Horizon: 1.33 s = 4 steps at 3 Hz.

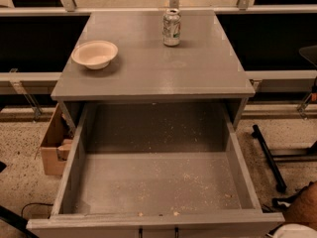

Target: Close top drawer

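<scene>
The top drawer (158, 182) of the gray cabinet stands pulled far out toward the camera. Its inside is gray and speckled with crumbs, and nothing lies in it. Its front edge (148, 222) runs along the bottom of the view, with the two ends of a black handle (158, 230) just showing below it. The lower drawer fronts are out of view. My gripper is not in view.
On the cabinet top (153, 68) stand a pale bowl (95, 53) at the left and a drinks can (172, 28) at the back. A cardboard box (52, 145) sits on the floor at the left. Black chair legs (270, 157) lie at the right, with a brown and white shape (299, 214) in the bottom right corner.
</scene>
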Each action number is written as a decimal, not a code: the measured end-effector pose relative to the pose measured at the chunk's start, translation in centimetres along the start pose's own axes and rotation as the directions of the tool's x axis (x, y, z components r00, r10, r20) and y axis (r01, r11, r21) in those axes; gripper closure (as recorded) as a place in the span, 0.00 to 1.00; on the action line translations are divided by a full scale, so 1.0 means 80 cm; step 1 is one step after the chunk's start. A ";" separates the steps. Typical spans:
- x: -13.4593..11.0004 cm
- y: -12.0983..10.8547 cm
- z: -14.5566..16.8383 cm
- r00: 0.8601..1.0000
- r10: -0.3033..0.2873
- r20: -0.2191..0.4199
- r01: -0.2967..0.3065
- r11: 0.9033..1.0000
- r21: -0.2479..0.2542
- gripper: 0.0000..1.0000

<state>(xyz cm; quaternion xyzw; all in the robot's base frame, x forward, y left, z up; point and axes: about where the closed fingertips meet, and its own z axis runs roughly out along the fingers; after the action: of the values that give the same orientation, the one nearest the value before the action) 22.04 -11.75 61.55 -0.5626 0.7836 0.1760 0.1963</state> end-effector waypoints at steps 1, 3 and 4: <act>-0.037 -0.033 0.076 0.993 -0.021 0.119 0.027 0.998 -0.049 1.00; -0.056 -0.086 0.104 0.986 -0.043 0.158 0.050 0.998 -0.038 1.00; -0.064 -0.113 0.112 0.984 -0.051 0.170 0.057 0.998 -0.031 1.00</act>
<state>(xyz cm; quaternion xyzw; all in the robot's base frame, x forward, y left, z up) 33.08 -5.84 55.92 -0.5701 0.7453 0.2317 0.2566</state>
